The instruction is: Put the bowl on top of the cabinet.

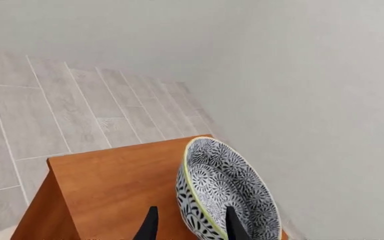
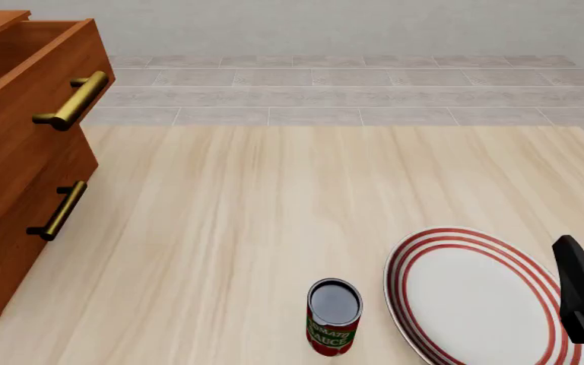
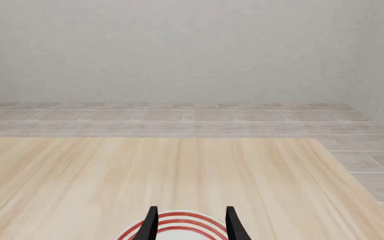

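Above the cabinet (image 1: 122, 187), whose flat top is smooth reddish-brown wood, the left pincer (image 1: 190, 227) is at the upright bowl (image 1: 227, 195), one dark finger outside its wall and the other inside, open around the rim. That bowl is deep, round ceramic, packed with dark blue-grey floral pattern on white, with a pale yellow-green lip; whether it touches the wood I cannot tell. From the front, the cabinet's drawer fronts carry brass bar handles (image 2: 72, 100). On the pale, streaky-grained tabletop (image 2: 271, 198) lie a flat white plate (image 2: 474, 296) ringed in red and, just beside it, an upright tomato-sauce can (image 2: 334, 316). The right pincer (image 3: 190, 225) hangs low over the plate's rim, fingers parted and holding nothing. Grey floor tiles and a plain pale wall lie beyond.
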`<state>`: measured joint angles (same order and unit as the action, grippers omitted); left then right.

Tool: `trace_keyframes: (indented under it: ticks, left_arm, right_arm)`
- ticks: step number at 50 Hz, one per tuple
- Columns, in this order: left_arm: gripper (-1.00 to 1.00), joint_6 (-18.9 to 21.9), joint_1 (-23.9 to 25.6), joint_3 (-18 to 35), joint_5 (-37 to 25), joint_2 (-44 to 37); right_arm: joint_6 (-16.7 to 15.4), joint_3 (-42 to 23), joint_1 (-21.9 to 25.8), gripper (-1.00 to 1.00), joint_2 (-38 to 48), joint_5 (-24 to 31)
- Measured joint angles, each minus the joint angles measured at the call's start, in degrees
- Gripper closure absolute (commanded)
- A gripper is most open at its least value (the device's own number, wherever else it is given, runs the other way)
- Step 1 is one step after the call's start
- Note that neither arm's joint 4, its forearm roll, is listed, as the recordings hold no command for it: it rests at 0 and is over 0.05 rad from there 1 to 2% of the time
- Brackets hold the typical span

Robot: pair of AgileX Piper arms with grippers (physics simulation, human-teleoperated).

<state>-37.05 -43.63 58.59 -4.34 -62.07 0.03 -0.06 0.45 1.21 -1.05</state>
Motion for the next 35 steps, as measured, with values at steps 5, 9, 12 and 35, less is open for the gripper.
trace_keyframes:
  ticks: [5,9,12,35]
  left_arm:
    - [-1.00,0.01,0.22,-0.25,-0.27,0.99]
    - [-1.00,-0.01,0.39,-0.41,-0.50,1.76]
    - [-1.00,-0.02,0.52,-0.52,-0.65,2.33]
    - [-1.00,0.24,1.45,-1.31,-1.63,7.27]
  right_arm:
    - [0.00,0.00,0.00,-1.00,0.00,0.00]
    - [0.00,0.00,0.00,-1.00,0.00,0.00]
    - [0.01,0.00,0.00,-1.00,0.00,0.00]
    - [0.00,0.00,0.00,-1.00,0.00,0.00]
